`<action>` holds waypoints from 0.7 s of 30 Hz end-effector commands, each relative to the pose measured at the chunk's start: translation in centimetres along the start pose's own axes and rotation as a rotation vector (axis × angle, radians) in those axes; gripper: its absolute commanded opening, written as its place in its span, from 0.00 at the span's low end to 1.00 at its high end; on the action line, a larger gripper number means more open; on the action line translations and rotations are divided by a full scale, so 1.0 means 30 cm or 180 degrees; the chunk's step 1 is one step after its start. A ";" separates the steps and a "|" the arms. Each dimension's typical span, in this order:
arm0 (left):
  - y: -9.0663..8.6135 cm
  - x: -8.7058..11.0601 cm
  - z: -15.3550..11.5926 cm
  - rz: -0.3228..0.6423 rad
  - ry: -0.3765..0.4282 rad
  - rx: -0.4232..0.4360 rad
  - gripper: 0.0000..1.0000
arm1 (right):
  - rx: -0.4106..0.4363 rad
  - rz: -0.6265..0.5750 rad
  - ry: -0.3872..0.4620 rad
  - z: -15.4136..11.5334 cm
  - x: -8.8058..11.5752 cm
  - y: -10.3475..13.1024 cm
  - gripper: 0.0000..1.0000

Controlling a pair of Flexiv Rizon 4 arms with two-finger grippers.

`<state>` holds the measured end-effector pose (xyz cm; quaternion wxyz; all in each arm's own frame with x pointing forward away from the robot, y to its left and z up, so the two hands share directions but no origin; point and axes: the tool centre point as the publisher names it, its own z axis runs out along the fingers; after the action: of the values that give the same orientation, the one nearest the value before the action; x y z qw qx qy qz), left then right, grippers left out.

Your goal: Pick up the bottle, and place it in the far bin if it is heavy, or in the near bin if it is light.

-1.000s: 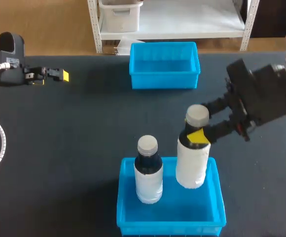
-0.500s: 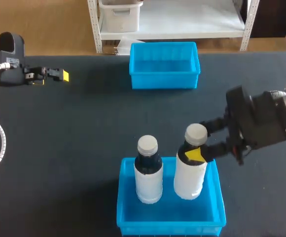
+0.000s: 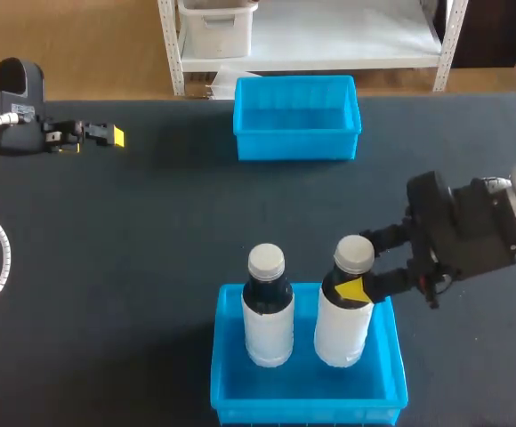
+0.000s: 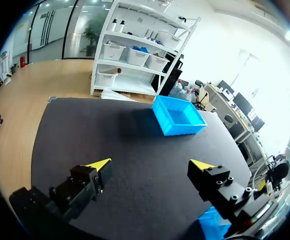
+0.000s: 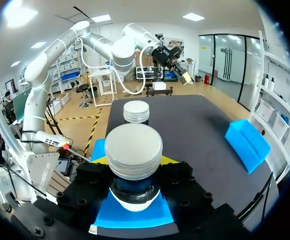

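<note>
A: Blue plastic near bin (image 3: 224, 356), got the bottle (image 3: 342, 311) in it yet?
B: Yes. Stands upright inside, just beside a second bottle (image 3: 268, 307). Reads as sorted light, so nearly done.
A: Released?
B: Not yet. Checking right gripper (image 3: 358, 265): clamped on the neck from two sides, right under the cap. Cannot tell if bottomed on the bin floor. Left to do: let go, pull clear.
A: And left gripper (image 3: 111, 135)?
B: Parked well apart near the table (image 3: 151, 231) edge, fingers spread, holding nothing.
A: Far bin (image 3: 297, 142)?
B: Same blue plastic, well apart at the far side.
A: Shapes, textures, quick.
B: Rigid rectangular bins, thin walls, slight gloss. Round dark bottles, white wrap round each body, grey screw caps with ribbed sides. Matte dark tabletop.
</note>
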<state>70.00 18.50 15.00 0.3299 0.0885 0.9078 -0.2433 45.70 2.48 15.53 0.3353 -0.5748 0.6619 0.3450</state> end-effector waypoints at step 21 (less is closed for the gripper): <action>0.000 0.000 0.000 0.0000 0.0000 0.0000 1.00 | -0.0006 -0.0075 0.0020 0.028 0.036 -0.017 0.33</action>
<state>70.00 18.50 15.00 0.3299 0.0885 0.9078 -0.2433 45.96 2.54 14.33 0.3368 -0.5845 0.6563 0.3380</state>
